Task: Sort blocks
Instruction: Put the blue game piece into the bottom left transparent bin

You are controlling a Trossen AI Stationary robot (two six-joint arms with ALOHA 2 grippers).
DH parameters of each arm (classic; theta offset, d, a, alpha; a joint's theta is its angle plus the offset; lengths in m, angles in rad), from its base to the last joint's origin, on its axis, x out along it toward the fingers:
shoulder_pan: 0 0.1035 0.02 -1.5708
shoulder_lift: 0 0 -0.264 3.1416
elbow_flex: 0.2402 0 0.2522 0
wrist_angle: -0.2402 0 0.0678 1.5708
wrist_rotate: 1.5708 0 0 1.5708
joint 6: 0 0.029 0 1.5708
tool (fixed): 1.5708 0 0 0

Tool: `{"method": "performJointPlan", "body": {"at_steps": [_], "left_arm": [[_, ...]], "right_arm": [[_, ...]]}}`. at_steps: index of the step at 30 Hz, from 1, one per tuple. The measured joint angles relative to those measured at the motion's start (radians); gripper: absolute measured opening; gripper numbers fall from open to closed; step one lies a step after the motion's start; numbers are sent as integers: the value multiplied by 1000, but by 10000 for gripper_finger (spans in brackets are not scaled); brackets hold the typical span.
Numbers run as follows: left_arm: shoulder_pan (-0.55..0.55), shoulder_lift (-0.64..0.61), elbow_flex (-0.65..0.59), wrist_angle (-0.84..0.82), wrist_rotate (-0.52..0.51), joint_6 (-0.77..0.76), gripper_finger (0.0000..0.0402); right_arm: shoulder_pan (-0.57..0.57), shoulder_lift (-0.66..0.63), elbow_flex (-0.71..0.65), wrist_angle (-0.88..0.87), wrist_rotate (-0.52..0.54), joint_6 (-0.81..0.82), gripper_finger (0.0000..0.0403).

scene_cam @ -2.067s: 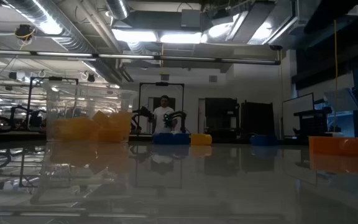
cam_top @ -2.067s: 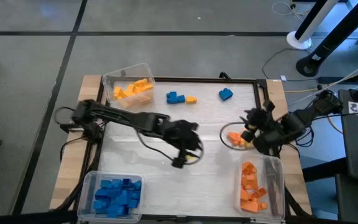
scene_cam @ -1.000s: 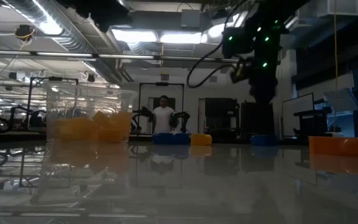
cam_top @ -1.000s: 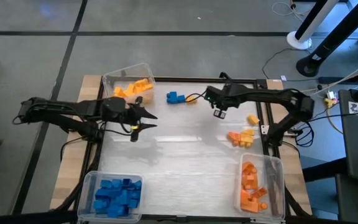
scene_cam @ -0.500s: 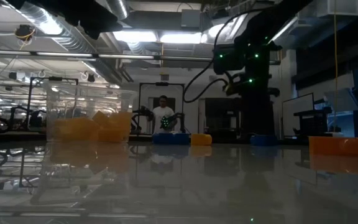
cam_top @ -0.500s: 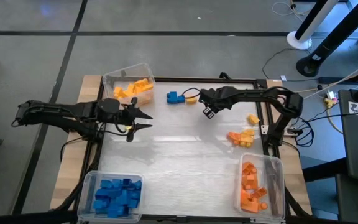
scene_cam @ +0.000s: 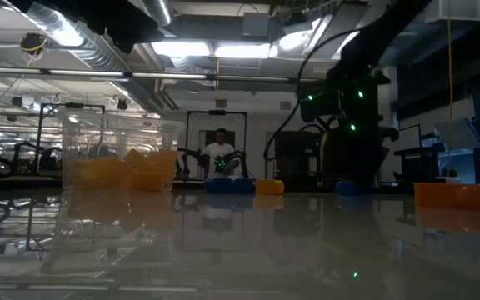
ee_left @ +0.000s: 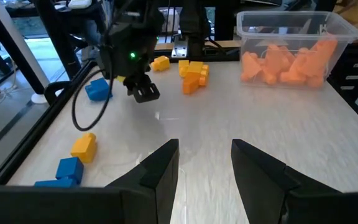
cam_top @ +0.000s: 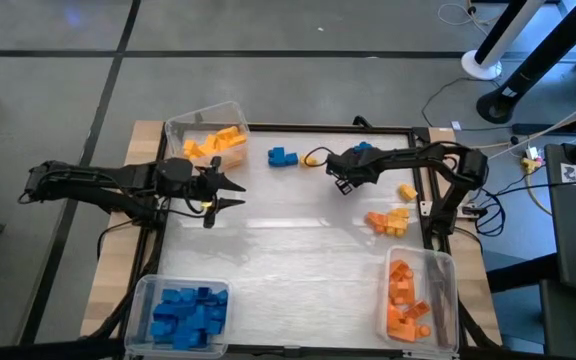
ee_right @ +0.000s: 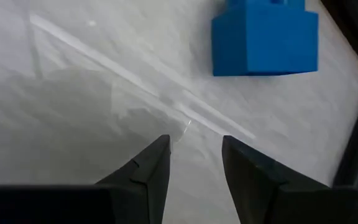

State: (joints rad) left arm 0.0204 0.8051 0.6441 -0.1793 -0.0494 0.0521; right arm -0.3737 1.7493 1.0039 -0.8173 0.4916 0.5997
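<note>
A wide stretch of bare white table lies open between two robot arms working among scattered toy bricks. The right gripper hangs low near the table's far edge, its jaws parted with nothing between them, just short of a lone blue brick that sits close to the black frame bordering the work surface. To the left of that gripper, along the far frame, a blue brick pair rests with a yellow brick just beside it. The left gripper hovers over the table near the bin of yellow bricks at the far left corner, its jaws likewise spread and empty. Toward the right frame rail, a loose cluster of orange and yellow bricks lies on the surface, with a single yellow brick apart from it, nearer the rail. Two more clear bins stand at the near corners: the bin of blue bricks on the left and the bin of orange bricks on the right, both hard against the table's near edge. A person stands in the room beyond the table.
</note>
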Motion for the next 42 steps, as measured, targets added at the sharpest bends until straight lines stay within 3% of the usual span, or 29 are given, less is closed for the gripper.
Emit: {"method": "performJointPlan", "body": {"at_steps": [7, 19, 31, 42], "left_arm": [[0, 0, 0, 4, 0, 0, 137], [0, 0, 1, 5, 0, -1, 137], [0, 0, 1, 5, 0, -1, 137], [0, 1, 1, 5, 0, -1, 137]], "right_arm": [[1, -5, -117, 217, 55, 1, 147], [-4, 0, -138, 317, 181, 55, 147], [-53, 0, -161, 364, 156, 82, 147], [-53, -4, -235, 533, 201, 84, 147]]}}
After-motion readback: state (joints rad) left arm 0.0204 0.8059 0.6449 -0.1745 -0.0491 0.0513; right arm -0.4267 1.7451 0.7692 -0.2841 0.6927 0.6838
